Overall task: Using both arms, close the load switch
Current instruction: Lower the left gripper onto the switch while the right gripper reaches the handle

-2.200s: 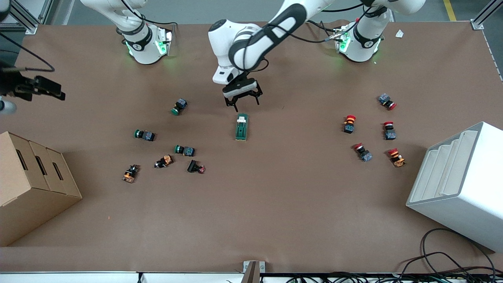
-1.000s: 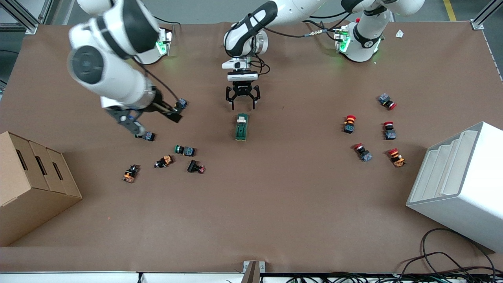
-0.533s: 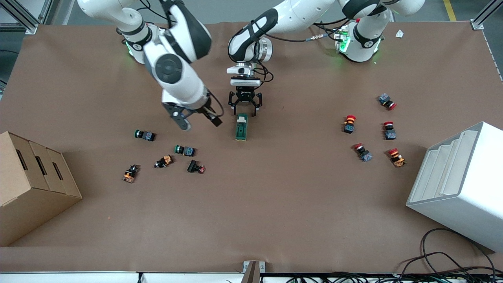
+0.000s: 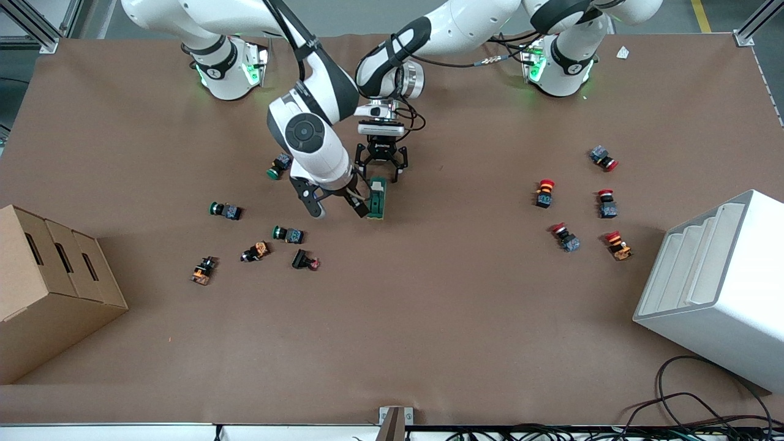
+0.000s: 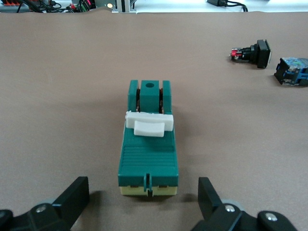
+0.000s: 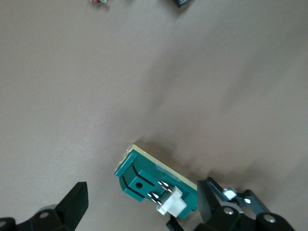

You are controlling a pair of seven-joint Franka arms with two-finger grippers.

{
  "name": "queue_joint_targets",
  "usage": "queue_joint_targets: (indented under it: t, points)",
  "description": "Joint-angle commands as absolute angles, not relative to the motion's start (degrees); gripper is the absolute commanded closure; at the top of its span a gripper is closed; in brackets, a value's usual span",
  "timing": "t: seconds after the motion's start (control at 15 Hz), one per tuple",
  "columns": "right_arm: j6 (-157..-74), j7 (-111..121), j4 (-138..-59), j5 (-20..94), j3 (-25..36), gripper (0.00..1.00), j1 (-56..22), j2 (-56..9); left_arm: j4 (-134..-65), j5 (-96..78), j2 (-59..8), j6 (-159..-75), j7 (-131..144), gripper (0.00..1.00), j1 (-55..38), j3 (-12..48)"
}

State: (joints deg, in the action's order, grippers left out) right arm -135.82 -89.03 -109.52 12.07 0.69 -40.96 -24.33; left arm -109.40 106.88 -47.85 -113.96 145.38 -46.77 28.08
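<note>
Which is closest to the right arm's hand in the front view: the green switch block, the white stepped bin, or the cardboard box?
From the right hand:
1. Load switch, right beside the hand, mid-table.
2. Cardboard box, at the right arm's end of the table.
3. White stepped bin, at the left arm's end.

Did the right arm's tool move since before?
Yes. The right tool swung from the cardboard box's end of the table toward the middle, and is now open beside the green switch.

load switch [image 5: 148,149]: dark green, white lever | table [image 4: 429,318]: brown | box [image 4: 49,288]: tan
</note>
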Motion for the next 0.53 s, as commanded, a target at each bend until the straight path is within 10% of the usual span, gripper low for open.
queue_joint_targets:
  t: [0.0,0.47]
  points:
    - [-140.3,-88.9,-109.6,13.1,0.9,0.0,-43.1,-27.0,-107.0,108.5,-51.6,-115.2,146.2,0.01,-47.5,28.2]
    - [-142.1,-82.2,-110.7,13.1,-0.6,0.0,-43.7,-28.1,-107.1,107.9,-51.9,-115.2,146.3,0.01,-47.5,28.2]
